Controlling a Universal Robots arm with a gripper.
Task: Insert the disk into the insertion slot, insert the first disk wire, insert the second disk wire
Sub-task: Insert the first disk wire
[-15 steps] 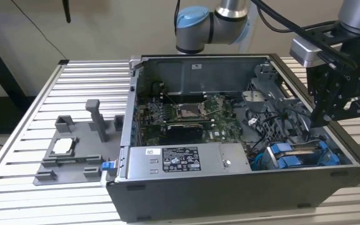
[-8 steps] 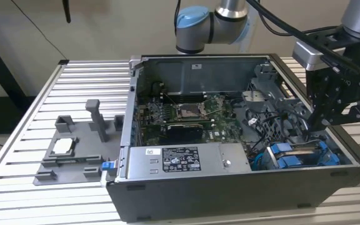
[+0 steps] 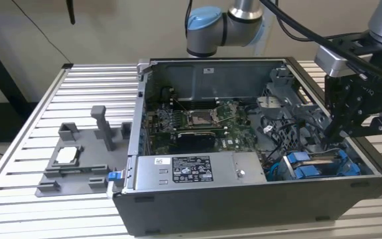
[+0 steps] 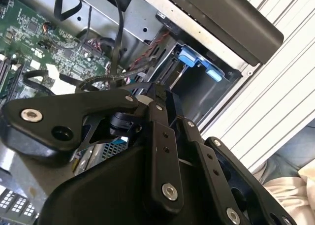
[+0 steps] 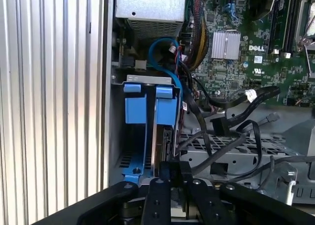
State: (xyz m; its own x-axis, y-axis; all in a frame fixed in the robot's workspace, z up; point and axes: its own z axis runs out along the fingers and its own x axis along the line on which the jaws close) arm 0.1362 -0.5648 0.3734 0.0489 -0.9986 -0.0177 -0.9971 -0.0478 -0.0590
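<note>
Pincer clamped on a cable beside one disk, edge-on in insertion slot; two blue tabs visible.

The disk is mostly hidden inside the insertion slot, one end behind the end effector.

The tool is hanging inside the open computer case, at its end toward the exterior view's right. Directly beneath the tool, the insertion slot is standing against the case wall. The disk is sitting on edge in the slot, just under the tool. Loose cables are lying just beside the tool, between it and the motherboard. Further from the tool, toward the exterior view's left, the power supply is sitting in the case. Well beyond that, outside the case, a fixture is resting on the tabletop.
</note>
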